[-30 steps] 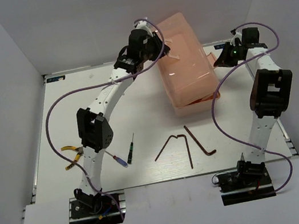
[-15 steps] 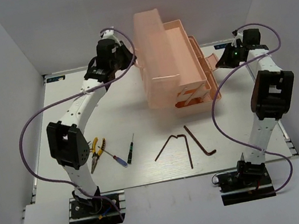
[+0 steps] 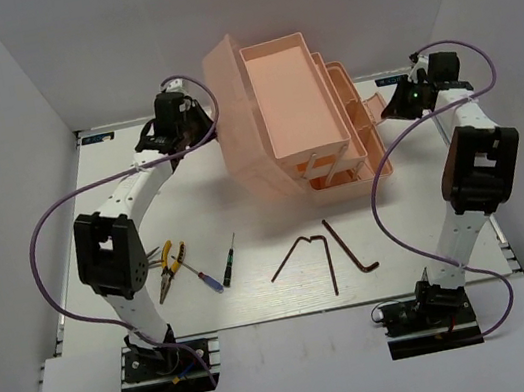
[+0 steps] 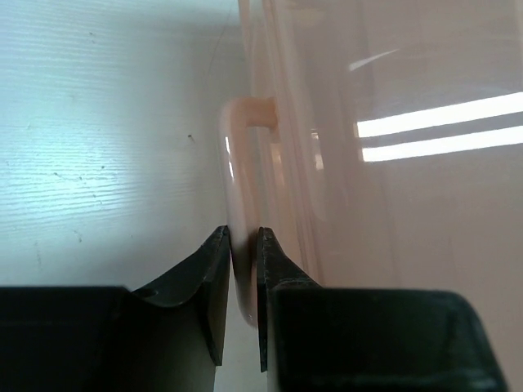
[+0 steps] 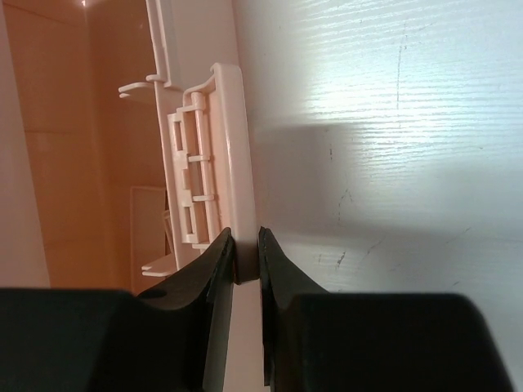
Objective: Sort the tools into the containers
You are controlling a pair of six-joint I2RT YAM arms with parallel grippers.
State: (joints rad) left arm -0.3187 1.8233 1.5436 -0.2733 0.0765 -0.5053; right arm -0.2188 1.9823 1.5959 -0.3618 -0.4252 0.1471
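The salmon-pink toolbox (image 3: 279, 122) stands open at the back, its tiered trays spread out and its lid tipped to the left. My left gripper (image 3: 202, 130) is shut on the lid handle (image 4: 239, 180). My right gripper (image 3: 396, 103) is shut on the toolbox's right edge flap (image 5: 230, 155). On the table near the front lie yellow-handled pliers (image 3: 166, 267), a blue-handled screwdriver (image 3: 205, 277), a green-handled screwdriver (image 3: 230, 261) and the dark hex keys (image 3: 324, 248).
White walls close in the table (image 3: 261, 303) on three sides. The left arm (image 3: 111, 263) rises just left of the pliers. Purple cables loop off both arms.
My left gripper has swung the lid by its handle from closed over the box to open on the left, and the trays have fanned out. The right gripper stayed put.
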